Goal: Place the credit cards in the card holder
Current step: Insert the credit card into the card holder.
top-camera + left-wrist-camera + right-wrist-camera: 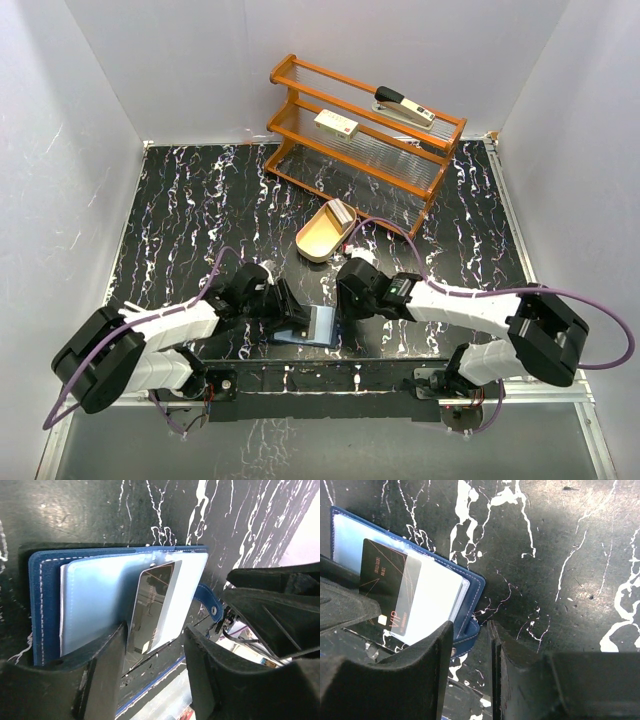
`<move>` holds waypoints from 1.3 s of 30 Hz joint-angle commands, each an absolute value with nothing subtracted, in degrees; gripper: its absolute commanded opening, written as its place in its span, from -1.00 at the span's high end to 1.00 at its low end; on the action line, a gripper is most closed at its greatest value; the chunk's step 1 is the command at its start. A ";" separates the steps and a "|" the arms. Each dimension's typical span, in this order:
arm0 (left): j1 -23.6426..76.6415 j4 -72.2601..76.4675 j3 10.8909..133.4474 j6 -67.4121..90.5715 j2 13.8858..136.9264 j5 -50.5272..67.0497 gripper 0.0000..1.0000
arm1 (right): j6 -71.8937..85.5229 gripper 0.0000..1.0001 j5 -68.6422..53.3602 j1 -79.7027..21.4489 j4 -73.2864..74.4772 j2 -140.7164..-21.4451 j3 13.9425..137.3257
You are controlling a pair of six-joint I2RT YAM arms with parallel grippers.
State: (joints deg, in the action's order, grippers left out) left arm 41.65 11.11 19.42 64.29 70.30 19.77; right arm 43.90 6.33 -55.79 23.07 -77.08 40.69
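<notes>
There is one dark navy folding card holder (310,325), one dark glossy plastic card (152,607) and one tan oval wooden tray (318,240). There is also one orange two-shelf wooden rack (365,135), one cream red-labelled box (337,123) and one grey-and-black stapler (403,107). The tray's stacked pale cards (341,212) cannot be counted.

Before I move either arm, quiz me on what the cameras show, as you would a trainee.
1. True or false: the card holder lies folded shut with its snap fastened.
2. Where is the dark credit card?
A. lying apart from the holder
B. partly slid into a pocket, its free end between the fingers of the left gripper
C. wholly out of sight
3. Short answer: which word is printed on that card in the right wrist view?

Key: 1 false, it lies open. 2 B. 3 VIP.
</notes>
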 commanded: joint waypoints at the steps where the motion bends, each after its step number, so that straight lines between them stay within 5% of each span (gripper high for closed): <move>1: 41.83 0.10 22.37 61.01 67.76 15.80 0.01 | 44.00 0.36 5.17 -56.06 21.41 -74.66 40.35; 21: 41.89 -13.79 30.91 51.51 68.06 11.13 -0.20 | 50.69 0.39 -2.40 -56.07 11.65 -75.82 36.50; 31: 41.92 -8.49 28.02 52.29 67.76 14.79 -0.21 | 54.65 -0.10 1.95 -59.69 16.12 -73.98 40.02; 39: 41.88 -6.61 27.10 51.77 68.74 16.85 -0.21 | 53.39 -0.06 3.33 -61.60 19.07 -80.03 42.80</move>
State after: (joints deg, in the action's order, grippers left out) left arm 41.76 -6.83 27.35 52.47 68.62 15.07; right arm 53.10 0.54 -60.82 17.39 -78.32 40.03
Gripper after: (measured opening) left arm 0.603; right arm 0.542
